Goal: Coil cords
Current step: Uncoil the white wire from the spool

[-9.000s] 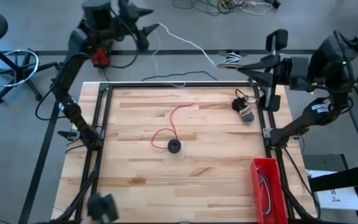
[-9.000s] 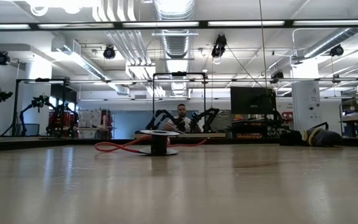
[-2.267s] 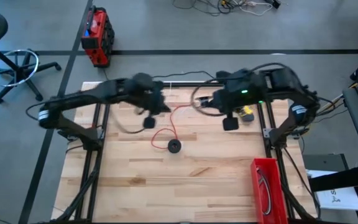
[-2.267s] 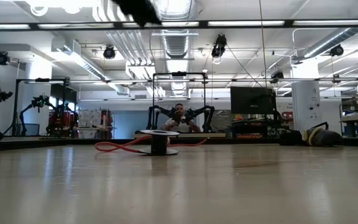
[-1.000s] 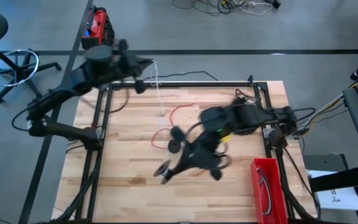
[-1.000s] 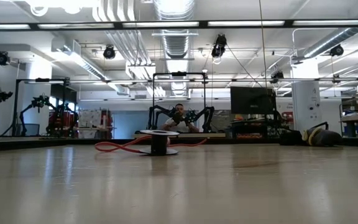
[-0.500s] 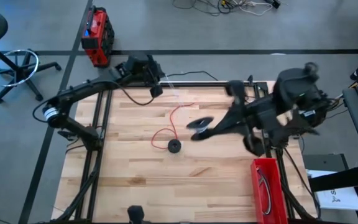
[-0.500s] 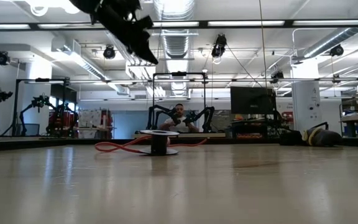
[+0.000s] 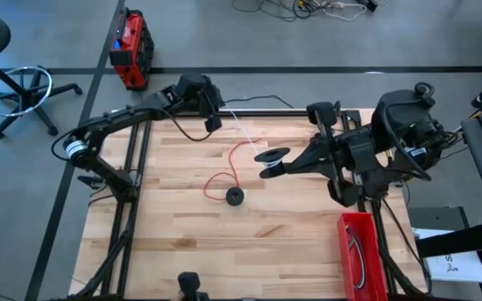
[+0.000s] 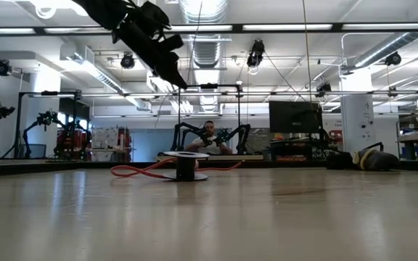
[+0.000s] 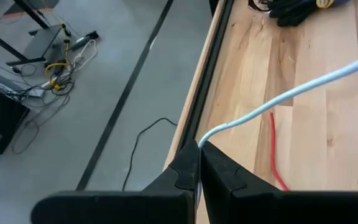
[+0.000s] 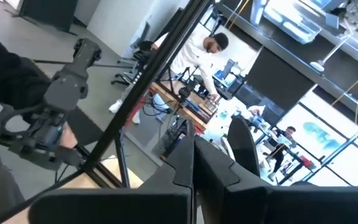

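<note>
Your left jaws (image 11: 199,152) are pressed tight on the white cord (image 11: 278,99), a thin smooth line stretching taut from them over the far edge of the pale plank desk (image 9: 182,226). Your right jaws (image 9: 268,165) hang over the desk's middle, fingers closed on a black spool of white cord. The red cord (image 9: 228,167) lies slack in a loose loop on the wood, ending at a small round black spool (image 9: 235,196). A red bin (image 9: 360,251) sits at the desk's right corner.
</note>
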